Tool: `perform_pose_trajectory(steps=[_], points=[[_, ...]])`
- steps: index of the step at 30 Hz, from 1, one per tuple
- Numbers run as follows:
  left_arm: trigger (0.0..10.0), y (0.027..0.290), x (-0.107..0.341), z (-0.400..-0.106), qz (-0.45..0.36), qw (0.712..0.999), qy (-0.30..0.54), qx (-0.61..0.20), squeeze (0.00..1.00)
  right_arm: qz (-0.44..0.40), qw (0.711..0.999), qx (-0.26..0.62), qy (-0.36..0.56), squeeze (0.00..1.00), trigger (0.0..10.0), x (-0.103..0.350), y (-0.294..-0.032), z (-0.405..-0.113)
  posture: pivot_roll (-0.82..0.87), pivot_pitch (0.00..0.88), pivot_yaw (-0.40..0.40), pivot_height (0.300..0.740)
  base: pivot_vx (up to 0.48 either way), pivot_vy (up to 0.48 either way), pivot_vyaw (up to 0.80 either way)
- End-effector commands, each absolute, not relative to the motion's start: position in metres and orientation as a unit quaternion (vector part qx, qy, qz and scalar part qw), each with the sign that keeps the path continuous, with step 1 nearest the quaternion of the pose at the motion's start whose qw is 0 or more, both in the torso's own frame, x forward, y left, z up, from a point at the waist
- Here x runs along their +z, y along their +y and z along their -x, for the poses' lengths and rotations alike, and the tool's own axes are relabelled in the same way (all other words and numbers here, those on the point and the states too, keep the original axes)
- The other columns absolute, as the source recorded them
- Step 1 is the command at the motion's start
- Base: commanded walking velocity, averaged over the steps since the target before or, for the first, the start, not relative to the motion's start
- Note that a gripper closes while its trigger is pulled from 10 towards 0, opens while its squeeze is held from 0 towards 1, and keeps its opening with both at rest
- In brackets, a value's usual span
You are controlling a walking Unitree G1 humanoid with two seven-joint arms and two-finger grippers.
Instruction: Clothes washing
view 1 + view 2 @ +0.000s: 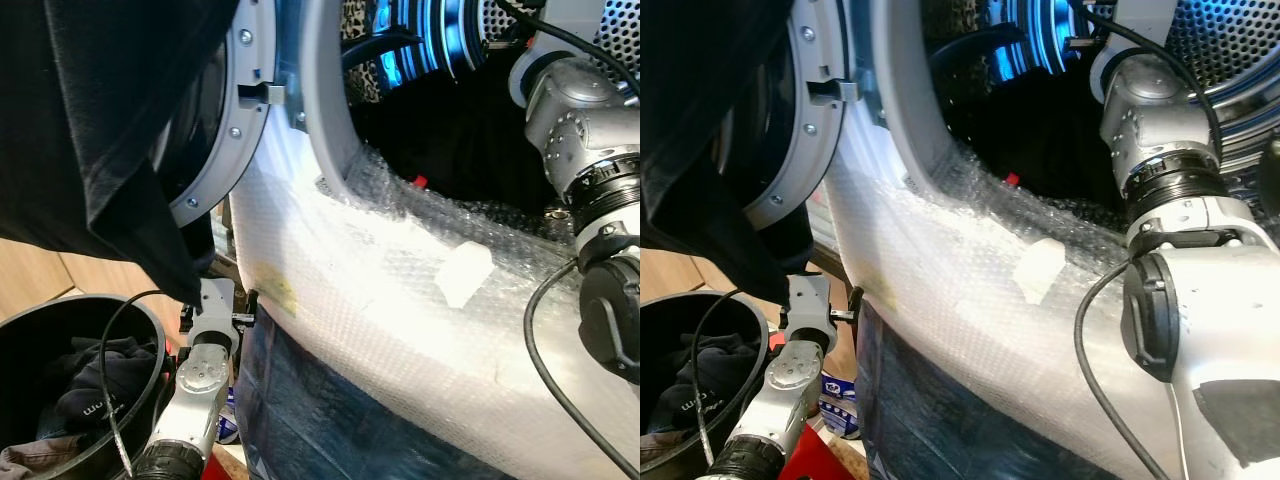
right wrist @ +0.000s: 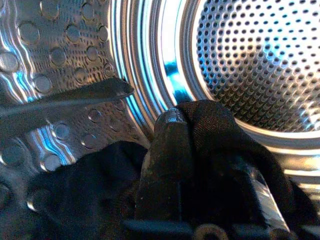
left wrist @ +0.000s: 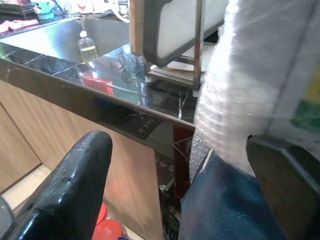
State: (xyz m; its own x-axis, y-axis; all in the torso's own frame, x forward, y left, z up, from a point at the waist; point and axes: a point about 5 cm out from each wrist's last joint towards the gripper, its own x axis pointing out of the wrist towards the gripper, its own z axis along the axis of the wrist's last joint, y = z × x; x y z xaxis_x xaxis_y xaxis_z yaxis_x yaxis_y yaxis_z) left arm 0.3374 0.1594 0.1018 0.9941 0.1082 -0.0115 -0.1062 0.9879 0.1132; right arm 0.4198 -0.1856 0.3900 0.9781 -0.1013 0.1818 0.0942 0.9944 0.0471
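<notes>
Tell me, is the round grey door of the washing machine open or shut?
Open. The round grey door is swung aside, and the right gripper reaches inside the perforated steel drum.

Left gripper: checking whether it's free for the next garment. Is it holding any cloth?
No, the left gripper stands open with nothing between its fingers.

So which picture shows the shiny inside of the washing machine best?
The right wrist view: the drum, with its holes, spreads behind the right gripper, shut on a black garment. The eye views show a slice of drum past the right arm. The left wrist view faces a counter.
</notes>
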Motion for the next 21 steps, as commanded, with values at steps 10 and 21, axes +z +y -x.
perform_pose_trajectory(steps=[10, 21], points=[[10.0, 0.16, 0.102, -0.335, -0.069, 0.997, 0.012, 0.04, 0.0, -0.07, 0.993, -0.041, -0.084, 1.0, 10.0, 0.383, -0.183, -0.419, -0.11, 0.0, -0.112, 0.74, 0.0, 0.0, 0.0], [10.0, 0.155, 0.101, -0.336, -0.062, 0.997, 0.016, 0.031, 0.0, -0.057, 0.988, -0.001, -0.145, 1.0, 10.0, 0.393, -0.174, -0.381, -0.13, 0.0, -0.096, 0.74, 0.0, 0.0, 0.0]])
